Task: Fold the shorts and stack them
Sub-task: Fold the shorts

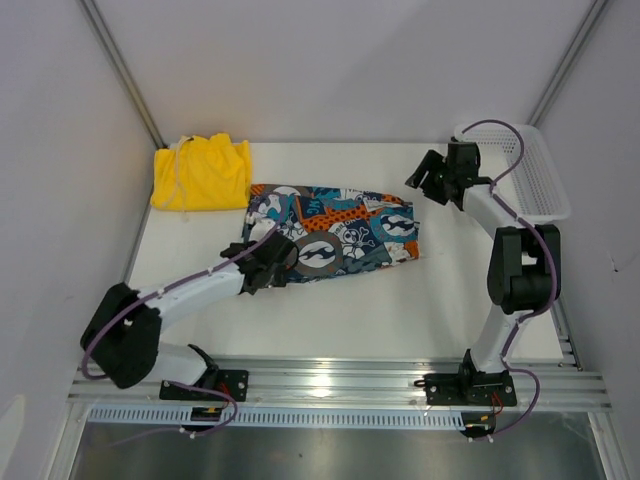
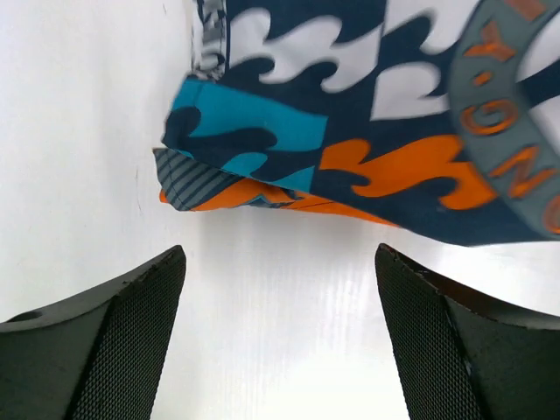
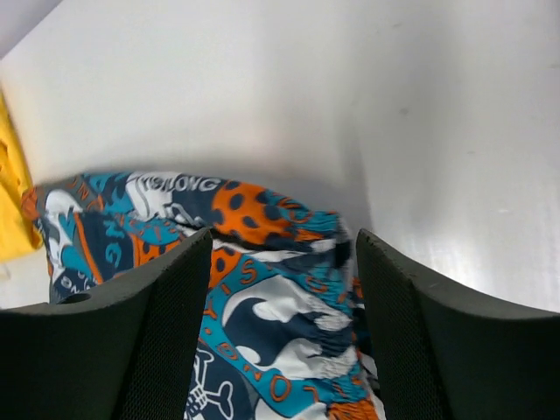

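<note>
You have two shorts: printed pair [image 1: 335, 232] mid-counter [image 1: 400, 310], yellow pair [image 1: 200, 172] far-left corner. Left jaws and right jaws gape, empty; open counter runs nearside.

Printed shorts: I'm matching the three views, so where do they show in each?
Top external: printed shorts, centre of the white table.
Left wrist: upper right, above the open left fingers.
Right wrist: lower centre, between the right fingers.
Shared landmark: the white table.

Printed shorts [image 2: 367, 131] beyond parted fingers [image 2: 114, 350]
</note>
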You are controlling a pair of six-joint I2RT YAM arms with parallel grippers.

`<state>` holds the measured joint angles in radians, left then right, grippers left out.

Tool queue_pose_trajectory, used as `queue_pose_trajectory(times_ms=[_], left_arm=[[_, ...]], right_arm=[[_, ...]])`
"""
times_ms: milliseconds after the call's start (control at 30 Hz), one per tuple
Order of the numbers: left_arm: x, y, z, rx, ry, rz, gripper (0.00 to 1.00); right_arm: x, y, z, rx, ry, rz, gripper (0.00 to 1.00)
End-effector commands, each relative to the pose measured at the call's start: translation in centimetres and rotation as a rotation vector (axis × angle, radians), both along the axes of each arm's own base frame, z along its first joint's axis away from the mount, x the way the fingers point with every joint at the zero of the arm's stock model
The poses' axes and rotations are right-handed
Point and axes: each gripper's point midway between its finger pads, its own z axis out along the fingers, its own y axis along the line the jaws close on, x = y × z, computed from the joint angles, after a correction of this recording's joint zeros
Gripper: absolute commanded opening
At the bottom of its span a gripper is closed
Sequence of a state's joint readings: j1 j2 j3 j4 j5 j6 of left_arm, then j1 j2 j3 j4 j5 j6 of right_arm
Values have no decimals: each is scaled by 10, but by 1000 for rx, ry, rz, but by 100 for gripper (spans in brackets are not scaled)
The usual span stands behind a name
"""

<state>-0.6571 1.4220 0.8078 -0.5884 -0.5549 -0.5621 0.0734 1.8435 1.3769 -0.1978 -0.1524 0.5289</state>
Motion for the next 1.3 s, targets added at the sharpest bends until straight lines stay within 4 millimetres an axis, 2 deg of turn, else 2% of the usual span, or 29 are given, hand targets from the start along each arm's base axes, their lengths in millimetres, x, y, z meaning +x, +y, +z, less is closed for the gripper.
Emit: queue_pose_trajectory(times_ms=[0,33,133,167,200,333,367,400,433,467,500,567,600,633,733,767,800,867,900,933,967,1000,1067,1100,1133,1200,1233,1267], left_arm=[[8,-5,41,-109,-171,72,91],[10,-9,56,-147,-215,57,91],[17,-34,82,-251,-295,-60,91],[21,-52,98,-328,-344,-115,91],[18,-66,107,-350,-362,-185,91],[27,-118,136,-451,-409,-335,91],[31,-134,124,-464,-370,-371,91],[33,-144,123,-476,-358,-396,90],[39,-156,134,-508,-371,-415,90],[42,-165,134,-529,-372,-430,90],[43,-177,125,-547,-340,-459,90],[49,-193,131,-589,-354,-488,90],[50,-200,123,-595,-329,-503,90],[54,-207,130,-612,-339,-512,90],[56,-215,125,-618,-316,-526,90],[55,-214,124,-616,-313,-528,90],[55,-215,126,-617,-318,-533,90],[54,-214,125,-610,-317,-543,90],[53,-212,125,-603,-317,-549,90],[53,-211,126,-597,-321,-552,90],[53,-208,124,-585,-318,-549,90],[52,-207,124,-575,-320,-554,90],[51,-203,121,-559,-316,-557,90],[51,-202,119,-551,-315,-557,90],[50,-200,116,-545,-310,-560,90],[50,-199,112,-543,-309,-554,90],[47,-194,101,-534,-289,-546,90],[46,-195,101,-547,-290,-539,90]], right_arm=[[7,38,7,3,-42,157,68],[6,46,7,-18,-43,186,68],[-2,49,-12,-45,15,207,67],[-4,49,-15,-46,16,210,66],[-6,50,-15,-44,11,212,65],[-15,51,-36,-38,38,228,52],[-17,51,-43,-45,53,227,50],[-18,51,-50,-49,70,229,49],[-20,52,-67,-54,110,225,46],[-23,50,-75,-64,140,214,45],[-26,49,-83,-56,173,191,43],[-36,49,-102,-39,239,162,39],[-49,51,-114,-23,281,145,37],[-54,53,-119,-21,285,139,37],[-85,64,-128,-14,323,169,35],[-90,70,-116,-19,298,185,35],[-110,83,-122,-29,322,228,35],[-133,98,-121,-31,337,273,35],[-141,106,-110,-26,313,294,35],[-164,118,-116,-33,334,339,35],[-173,124,-114,-31,331,355,35],[-180,130,-103,-26,302,373,36],[-199,135,-101,-22,308,397,38],[-202,135,-96,-15,297,403,45],[-203,135,-81,-2,259,408,51],[-207,128,-73,-11,239,398,67],[-207,125,-57,-3,198,391,69],[-214,124,-57,8,201,400,71]])
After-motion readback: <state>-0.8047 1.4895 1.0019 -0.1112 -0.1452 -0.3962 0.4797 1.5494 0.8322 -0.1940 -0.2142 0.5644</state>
